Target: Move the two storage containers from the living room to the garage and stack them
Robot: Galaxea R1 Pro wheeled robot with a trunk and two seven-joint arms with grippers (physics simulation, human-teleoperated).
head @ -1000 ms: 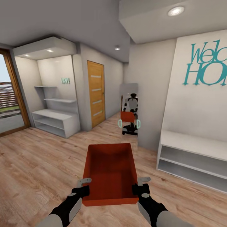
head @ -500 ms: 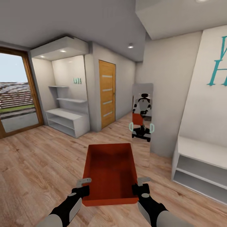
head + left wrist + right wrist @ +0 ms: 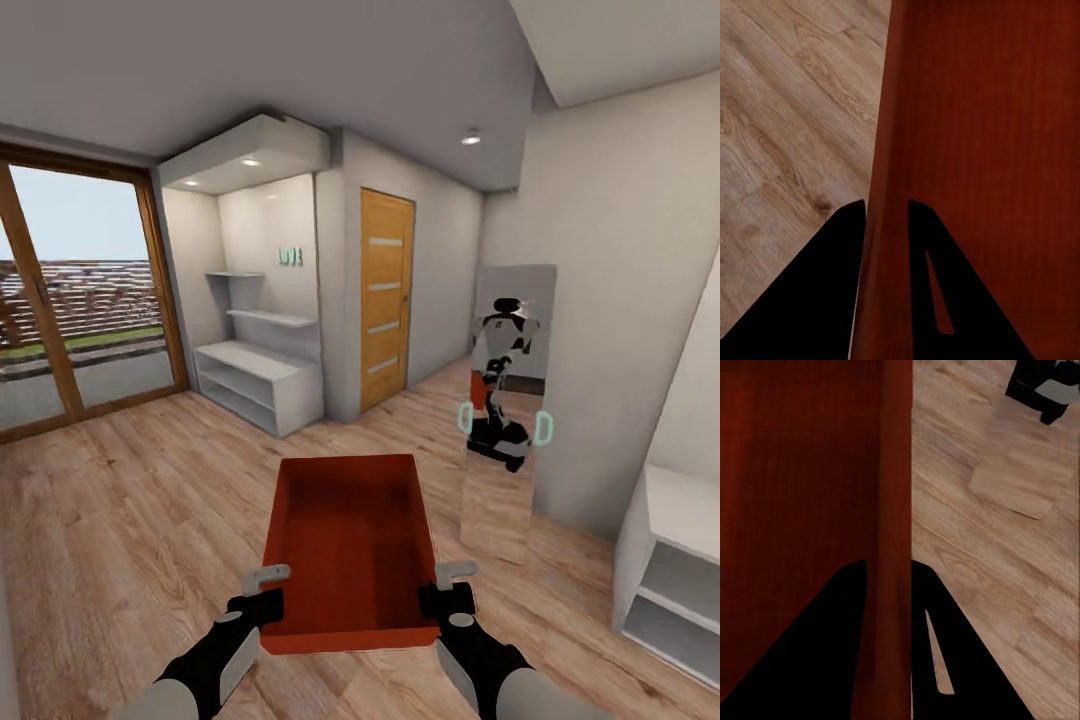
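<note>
Since a second before, the whole head view had swung leftward across the room: the teal wall lettering had slid out of sight at the right, the tall mirror (image 3: 505,410) and the wooden door (image 3: 386,298) had drifted rightward, and a large glass door (image 3: 75,300) with an outdoor scene had come further into the picture at the left, while the storage container (image 3: 350,545) kept the same place between the arms. That orange-red bin was carried low in front of the robot, above the light wood-plank floor (image 3: 120,520), its open top facing up and its inside bare. The left gripper (image 3: 262,590) pinched the bin's left wall near the near corner, and in the left wrist view its two dark fingers (image 3: 832,285) sat one on each side of that thin wall (image 3: 889,225). The right gripper (image 3: 452,588) clamped the right wall in the same way, its fingers (image 3: 832,645) straddling the wall (image 3: 894,585) in the right wrist view. Beyond the bin, white shelves (image 3: 262,375) stood in a lit alcove beside the door, the mirror showed the robot's reflection, and another white shelf unit (image 3: 675,570) stood at the right edge.
</note>
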